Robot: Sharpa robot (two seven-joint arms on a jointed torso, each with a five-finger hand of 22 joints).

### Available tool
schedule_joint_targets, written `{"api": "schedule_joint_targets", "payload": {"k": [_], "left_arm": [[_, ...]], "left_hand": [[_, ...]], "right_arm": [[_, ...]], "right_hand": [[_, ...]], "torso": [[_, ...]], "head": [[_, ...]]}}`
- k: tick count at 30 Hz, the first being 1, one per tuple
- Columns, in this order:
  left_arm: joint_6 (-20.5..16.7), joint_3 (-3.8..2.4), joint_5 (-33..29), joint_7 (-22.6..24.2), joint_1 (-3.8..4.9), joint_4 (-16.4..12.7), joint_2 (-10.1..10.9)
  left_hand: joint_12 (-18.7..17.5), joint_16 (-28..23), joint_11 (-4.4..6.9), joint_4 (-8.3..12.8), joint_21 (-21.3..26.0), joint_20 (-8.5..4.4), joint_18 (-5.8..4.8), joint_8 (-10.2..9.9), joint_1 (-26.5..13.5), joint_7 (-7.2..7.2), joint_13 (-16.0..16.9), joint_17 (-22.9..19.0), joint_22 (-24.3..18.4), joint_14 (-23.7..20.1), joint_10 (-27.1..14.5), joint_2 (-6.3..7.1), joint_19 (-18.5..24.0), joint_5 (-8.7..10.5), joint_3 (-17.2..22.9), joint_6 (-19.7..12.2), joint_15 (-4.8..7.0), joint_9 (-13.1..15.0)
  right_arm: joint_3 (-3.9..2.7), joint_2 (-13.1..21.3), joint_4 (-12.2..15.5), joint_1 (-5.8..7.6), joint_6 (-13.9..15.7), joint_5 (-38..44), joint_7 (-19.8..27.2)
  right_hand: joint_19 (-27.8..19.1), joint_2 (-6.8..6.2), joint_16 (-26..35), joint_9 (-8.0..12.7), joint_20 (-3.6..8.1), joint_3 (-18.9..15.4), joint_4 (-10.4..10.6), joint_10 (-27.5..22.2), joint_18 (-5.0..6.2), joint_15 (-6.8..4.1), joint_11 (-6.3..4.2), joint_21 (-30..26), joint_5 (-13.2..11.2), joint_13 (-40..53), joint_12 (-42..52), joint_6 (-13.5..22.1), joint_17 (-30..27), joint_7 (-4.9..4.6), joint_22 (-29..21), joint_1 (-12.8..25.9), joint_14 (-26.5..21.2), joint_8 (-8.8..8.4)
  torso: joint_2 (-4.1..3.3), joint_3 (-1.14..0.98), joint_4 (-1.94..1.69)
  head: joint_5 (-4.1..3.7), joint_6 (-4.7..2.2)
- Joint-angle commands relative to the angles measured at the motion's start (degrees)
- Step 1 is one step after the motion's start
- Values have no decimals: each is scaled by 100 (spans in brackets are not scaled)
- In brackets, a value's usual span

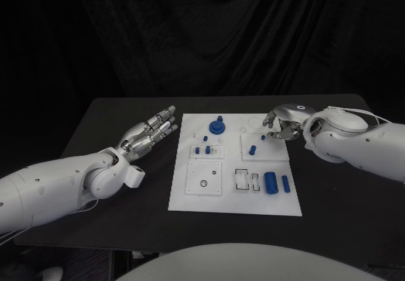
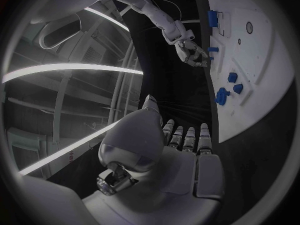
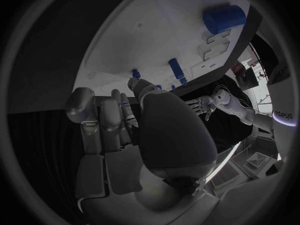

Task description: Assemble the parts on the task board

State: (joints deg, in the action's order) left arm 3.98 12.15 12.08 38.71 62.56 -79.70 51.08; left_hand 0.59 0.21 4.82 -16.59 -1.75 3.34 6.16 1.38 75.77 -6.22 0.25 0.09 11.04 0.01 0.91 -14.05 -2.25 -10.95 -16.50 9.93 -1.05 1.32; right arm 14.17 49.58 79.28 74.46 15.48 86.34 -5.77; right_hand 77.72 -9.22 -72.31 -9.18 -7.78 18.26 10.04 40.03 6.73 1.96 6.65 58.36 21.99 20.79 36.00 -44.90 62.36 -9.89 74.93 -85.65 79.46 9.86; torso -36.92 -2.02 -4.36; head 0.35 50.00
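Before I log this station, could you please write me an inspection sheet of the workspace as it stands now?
Surface: black table, with the white task board in its middle.
Job's things: blue parts on the board: a round gear-like piece at the far end, small pegs in the middle, a larger cylinder and a slim bar at the near right.
Clutter: nothing seen.
Hands: left hand beside the board's left edge, fingers stretched out and apart, holding nothing; right hand over the board's far right corner, fingers curled; whether it holds a part cannot be told.
Cables: a thin cable at the right wrist.
Surroundings: dark curtain behind the table.
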Motion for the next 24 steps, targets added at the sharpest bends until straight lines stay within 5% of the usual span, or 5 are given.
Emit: {"api": "schedule_joint_targets", "payload": {"k": [1,13,24], "left_arm": [[132,-7,-65,1017,-7,-17,-14],[182,-7,-65,959,-8,-12,-22],[217,-7,-65,884,-10,13,-20]], "left_hand": [[-38,-21,3,2,21,56,22,-5,46,50,-4,-9,-10,-1,-13,-32,3,-47,-42,6,-46,5],[-39,-21,-37,16,18,114,41,-5,162,84,-5,-9,-28,-1,-17,-23,-8,-185,-32,12,-85,5],[-43,-21,-35,30,15,184,50,-7,259,91,-9,-9,-37,-1,-32,1,-20,-278,-23,-2,-147,4]], "right_arm": [[-4,5,50,-14,-132,49,83],[-4,27,134,-15,-198,105,101],[-4,10,121,-19,-225,118,67]], "right_hand": [[34,-44,-29,8,11,21,-25,72,-44,-14,-3,13,31,-2,36,5,-17,20,666,-42,21,-20],[14,-133,-30,-20,61,33,-88,70,-40,-65,-55,-19,539,73,273,-171,-84,119,667,-25,-13,78],[-10,-155,-12,-35,62,34,-98,-30,-34,-58,-43,-68,555,97,313,-196,-131,142,655,5,-39,99]], "torso": [[0,4,-4],[0,15,-3],[2,27,-6]], "head": [[-12,0],[-2,0],[-17,0]]}}
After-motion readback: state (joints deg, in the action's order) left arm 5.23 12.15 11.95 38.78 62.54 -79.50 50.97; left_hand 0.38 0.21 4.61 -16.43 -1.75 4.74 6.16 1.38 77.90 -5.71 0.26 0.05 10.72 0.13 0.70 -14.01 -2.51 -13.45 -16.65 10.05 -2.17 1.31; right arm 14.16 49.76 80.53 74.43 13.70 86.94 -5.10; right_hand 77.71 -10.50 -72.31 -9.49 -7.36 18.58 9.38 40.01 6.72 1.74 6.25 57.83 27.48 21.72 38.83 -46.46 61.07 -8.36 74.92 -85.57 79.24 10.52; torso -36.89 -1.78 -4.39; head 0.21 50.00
